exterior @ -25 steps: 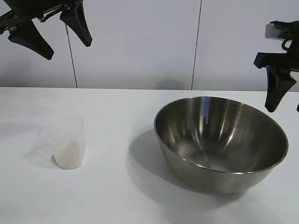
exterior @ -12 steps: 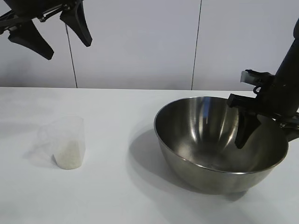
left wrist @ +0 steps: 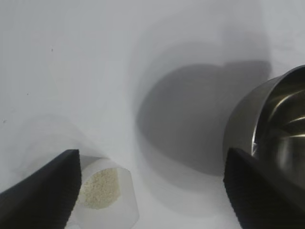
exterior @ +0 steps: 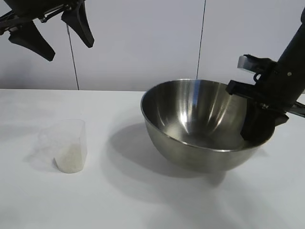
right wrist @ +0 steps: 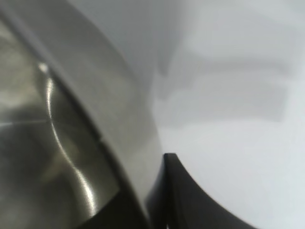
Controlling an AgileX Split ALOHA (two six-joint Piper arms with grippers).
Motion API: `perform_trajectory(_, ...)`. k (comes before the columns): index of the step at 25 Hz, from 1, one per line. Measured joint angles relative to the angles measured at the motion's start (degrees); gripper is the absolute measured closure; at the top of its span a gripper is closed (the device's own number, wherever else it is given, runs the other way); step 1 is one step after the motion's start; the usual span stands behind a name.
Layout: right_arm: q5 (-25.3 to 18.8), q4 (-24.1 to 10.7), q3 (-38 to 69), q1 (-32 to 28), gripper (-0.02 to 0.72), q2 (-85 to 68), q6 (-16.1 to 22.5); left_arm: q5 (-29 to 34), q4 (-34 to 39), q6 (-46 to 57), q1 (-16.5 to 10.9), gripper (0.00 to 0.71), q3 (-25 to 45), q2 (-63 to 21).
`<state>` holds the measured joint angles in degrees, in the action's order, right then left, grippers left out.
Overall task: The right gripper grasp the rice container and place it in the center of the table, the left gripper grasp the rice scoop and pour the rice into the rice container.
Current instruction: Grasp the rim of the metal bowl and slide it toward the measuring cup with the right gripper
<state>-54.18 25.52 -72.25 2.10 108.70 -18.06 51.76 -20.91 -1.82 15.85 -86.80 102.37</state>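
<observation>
White table [exterior: 119,200], pale wall | right gripper [exterior: 259,125] pinching rice container [exterior: 200,126] rim at 3 o'clock; thin, slick steel, probably light | left gripper [exterior: 50,28] spread wide, high at 10 o'clock above rice scoop [exterior: 66,145]

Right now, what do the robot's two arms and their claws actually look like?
Both are matte black. The left claw has two long, tapered, wedge-shaped fingers, with thin metal rods running along the top. The right claw hangs from a thick black arm and has similar blunt black wedge fingers, with a small pale grey block on its upper bracket. I see no lettering or markings on either.
</observation>
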Motion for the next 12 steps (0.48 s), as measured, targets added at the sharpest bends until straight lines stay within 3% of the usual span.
perform_trajectory(6,-1.5,2.2,-0.9,2.6,0.685,-1.8,-0.4,0.0,0.0,0.0,0.0,0.116,0.0,0.0)
perform_trajectory(12,2.2,2.4,-0.9,10.4,0.685,-1.5,2.1,0.0,0.0,0.0,0.0,0.116,0.0,0.0)
